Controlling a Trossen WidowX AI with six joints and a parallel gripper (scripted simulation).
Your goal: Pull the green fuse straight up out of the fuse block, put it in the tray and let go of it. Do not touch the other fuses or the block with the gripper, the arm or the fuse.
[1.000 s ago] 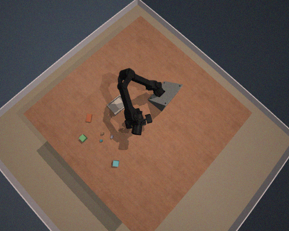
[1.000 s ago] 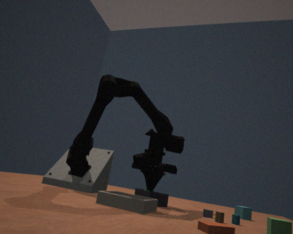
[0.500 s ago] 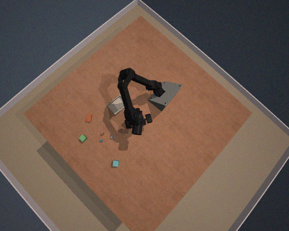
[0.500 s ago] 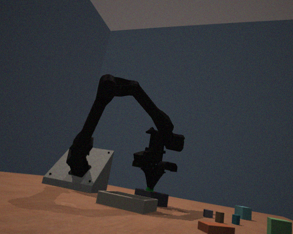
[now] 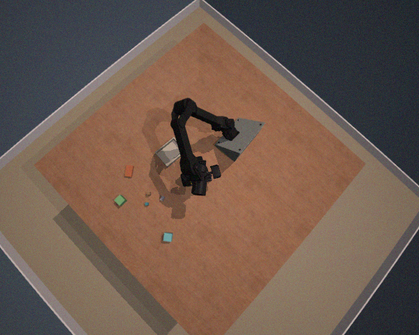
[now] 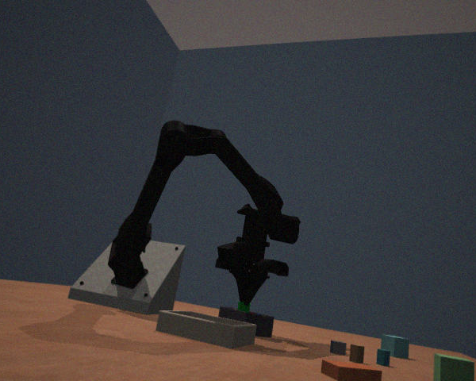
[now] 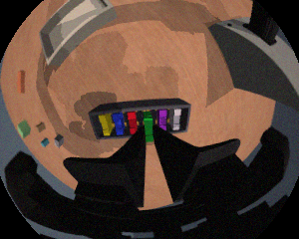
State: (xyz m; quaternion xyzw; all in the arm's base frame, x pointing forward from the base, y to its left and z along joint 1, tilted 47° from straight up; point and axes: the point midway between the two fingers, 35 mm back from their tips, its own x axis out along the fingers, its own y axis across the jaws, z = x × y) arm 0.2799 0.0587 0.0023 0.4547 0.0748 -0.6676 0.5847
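My gripper [image 6: 245, 302] [image 7: 149, 128] is shut on the green fuse [image 6: 243, 306] [image 7: 148, 120], which is upright. The fuse stands up above the rim of the dark fuse block [image 6: 263, 325] [image 7: 140, 106]; whether its lower end is clear of the block cannot be told. In the wrist view the yellow fuse [image 7: 106, 124], blue fuse [image 7: 119, 123] and red fuse [image 7: 133, 122] sit to its left, the purple fuse [image 7: 162, 119] and white fuse [image 7: 176, 119] to its right. The grey tray [image 5: 161, 159] [image 6: 197, 328] [image 7: 85, 38] shows no fuse in it. The arm hides the block in the top view.
A grey sloped mount [image 5: 248, 131] [image 6: 166, 262] carries the arm's base. An orange block [image 5: 128, 171] [image 6: 351, 371], a green block [image 5: 119, 200] [image 6: 453, 367], a light-blue block [image 5: 167, 236] [image 6: 395, 346] and several tiny blocks lie away from the tray.
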